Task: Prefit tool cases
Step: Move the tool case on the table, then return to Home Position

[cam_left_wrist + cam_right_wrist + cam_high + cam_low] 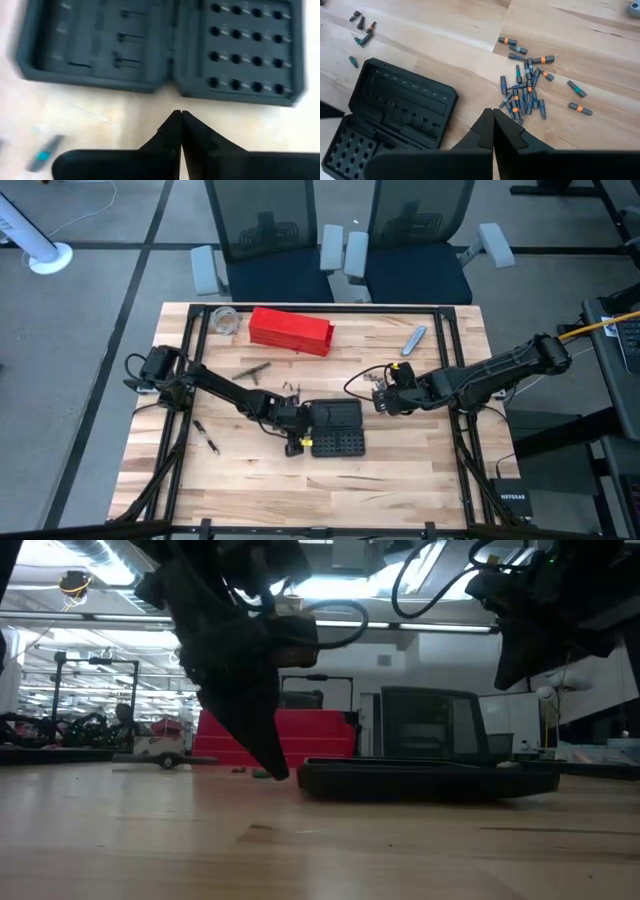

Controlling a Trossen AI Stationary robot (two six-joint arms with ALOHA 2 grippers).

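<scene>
The black tool case [335, 428] lies open and flat at mid-table, sockets up. The left gripper [293, 442], clenched on nothing, hovers just beside its left edge. The right gripper [383, 401], also clenched empty, hangs above the scattered bits [527, 90].

tool case [335, 428] black, lying open; one half gridded with rows of round sockets, other half ribbed with slots. long box [290, 330] behind the case solid red. table [400, 490] pale wood, butcher-block strips. loose bits [527, 90] beside the case dark grey with orange bands, a few teal [576, 89]. both arms dark, left gripper [180, 117] and right gripper [492, 117] black. small yellow patch at the case's left edge.
</scene>
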